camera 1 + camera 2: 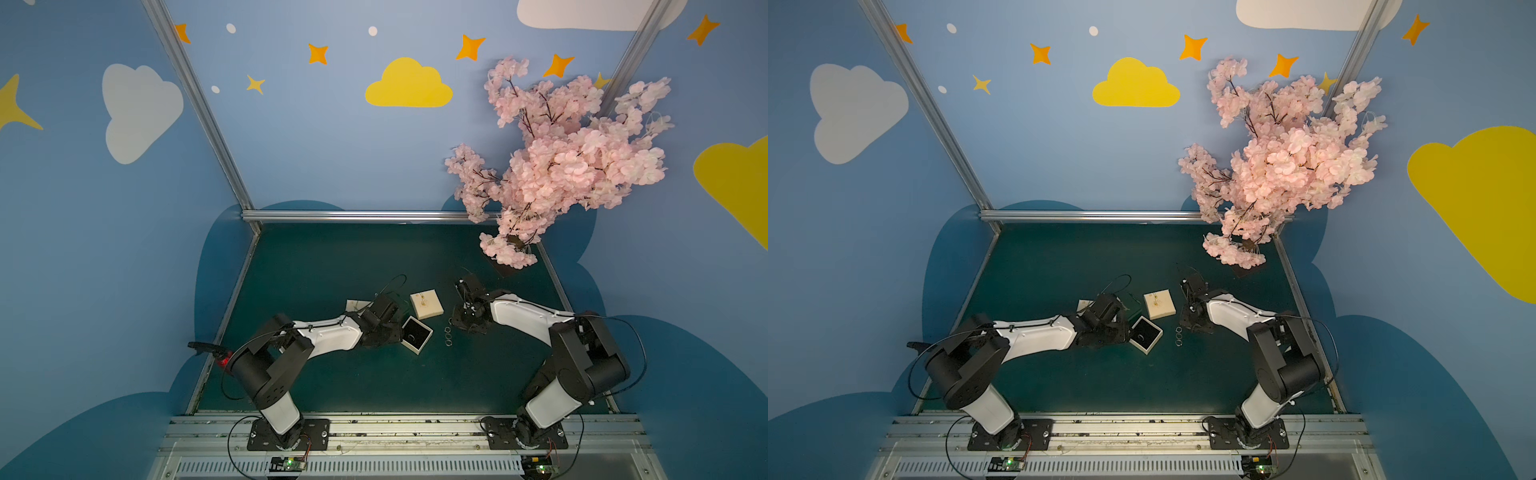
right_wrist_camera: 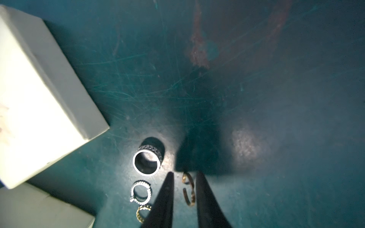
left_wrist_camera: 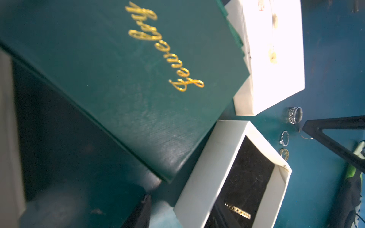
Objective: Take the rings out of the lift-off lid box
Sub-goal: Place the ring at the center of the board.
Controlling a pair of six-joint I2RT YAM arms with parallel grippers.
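Mat [image 1: 332, 257]: you have one dark green, scuffed mat under everything.
Blossom tree [image 1: 561, 166]: one, pink, standing at 1 o'clock on the mat, in the far corner.
Left gripper [image 1: 392, 332]: it sits at 9 o'clock from the open box, just beside its wall. Its fingers are open and stand apart.
Right gripper [image 2: 184, 173]: it sits at 3 o'clock from the open box and points down at the mat. Its fingers are released and stand apart, with one thin ring lying between them.
Green case [image 3: 118, 79]: one. Its gold script is turned round in the left wrist view and reads "Jewelry" as far as you can make it out.
Cream boxes: two, both closed. One [image 1: 427, 304] lies at 12 o'clock from the open box, and the small gold mark on top is too small to read. The other [image 1: 353, 304] lies at 10 o'clock, half hidden behind the left arm.
Open box [image 3: 209, 167]: one, near the mat's centre, with white walls, black lining and the lid off.
Rings [image 1: 449, 334]: you count five.
- In the box: one [image 3: 238, 212], on the black lining.
- On the mat, at 3 o'clock just beside the box, in a short row: a wide silvery band [image 2: 147, 159], a beaded silvery ring [image 2: 141, 191] and a gold chain-patterned ring [image 2: 143, 214].
- Between the right fingers: a thin gold-toned ring [image 2: 185, 195].
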